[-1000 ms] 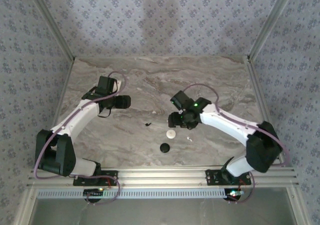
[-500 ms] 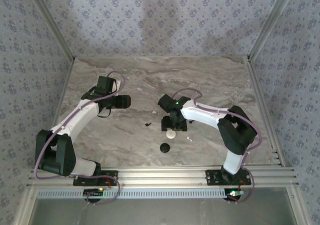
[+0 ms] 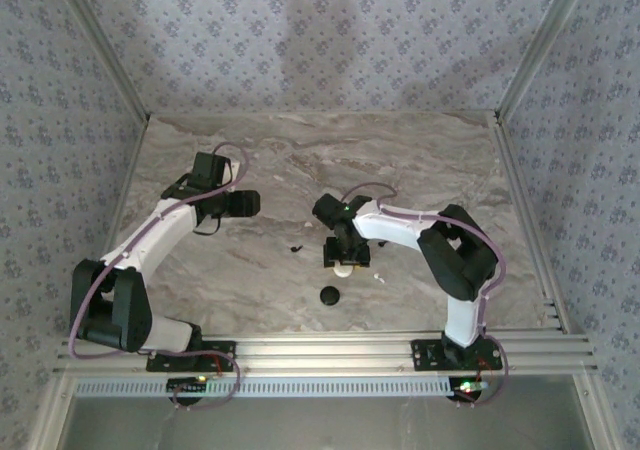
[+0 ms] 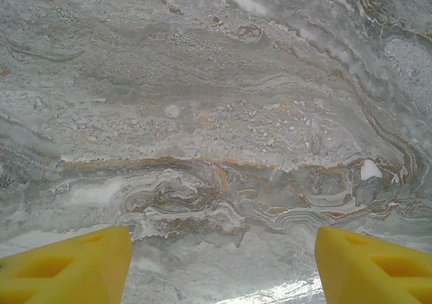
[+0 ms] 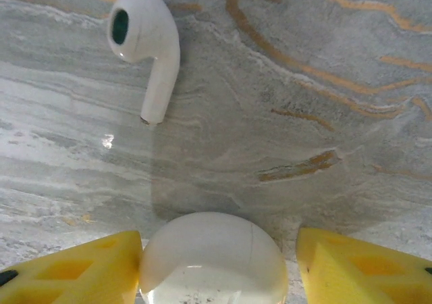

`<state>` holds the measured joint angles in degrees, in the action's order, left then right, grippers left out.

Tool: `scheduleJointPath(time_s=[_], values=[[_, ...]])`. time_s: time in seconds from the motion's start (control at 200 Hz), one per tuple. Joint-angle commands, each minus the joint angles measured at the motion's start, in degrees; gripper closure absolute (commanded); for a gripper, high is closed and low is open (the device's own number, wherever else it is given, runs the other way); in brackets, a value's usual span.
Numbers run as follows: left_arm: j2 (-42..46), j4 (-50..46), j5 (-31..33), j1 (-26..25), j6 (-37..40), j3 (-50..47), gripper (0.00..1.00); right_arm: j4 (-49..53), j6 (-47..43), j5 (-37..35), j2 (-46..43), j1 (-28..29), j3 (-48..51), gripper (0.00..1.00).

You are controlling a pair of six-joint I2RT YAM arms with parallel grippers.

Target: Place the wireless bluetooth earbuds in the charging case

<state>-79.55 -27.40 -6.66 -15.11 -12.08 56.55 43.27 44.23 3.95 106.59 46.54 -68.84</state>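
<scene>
A round white charging case lies on the marble between the yellow fingers of my right gripper. The jaws are open: the left finger touches the case, while the right finger stands a little clear of it. Beyond the case lies a white earbud on its side. From above, the right gripper covers the white case, with the white earbud to its right and a black earbud to its left. My left gripper is open over bare marble.
A round black case sits just in front of the white one. The left gripper hovers at the left of the marble table. Patterned walls and metal rails enclose the table.
The right arm swung left and brought its gripper down around the white case, with the jaws narrowing slightly. The left arm has not moved.
</scene>
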Motion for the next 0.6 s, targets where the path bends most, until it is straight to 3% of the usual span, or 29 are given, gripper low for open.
scheduleJointPath(time_s=[0.0,0.185,0.595], values=[[-0.2,-1.7,-1.0,0.4,0.0,-0.6,0.28,0.0,1.4,1.2,1.0,0.7,0.0,0.36],[-0.5,-1.7,-1.5,0.4,0.0,-0.3,0.28,-0.8,1.5,1.3,0.7,1.1,1.7,0.50],[-2.3,-2.3,-5.1,0.4,-2.1,2.6,0.31,-6.7,3.3,-3.5,-7.9,0.9,7.4,0.53]])
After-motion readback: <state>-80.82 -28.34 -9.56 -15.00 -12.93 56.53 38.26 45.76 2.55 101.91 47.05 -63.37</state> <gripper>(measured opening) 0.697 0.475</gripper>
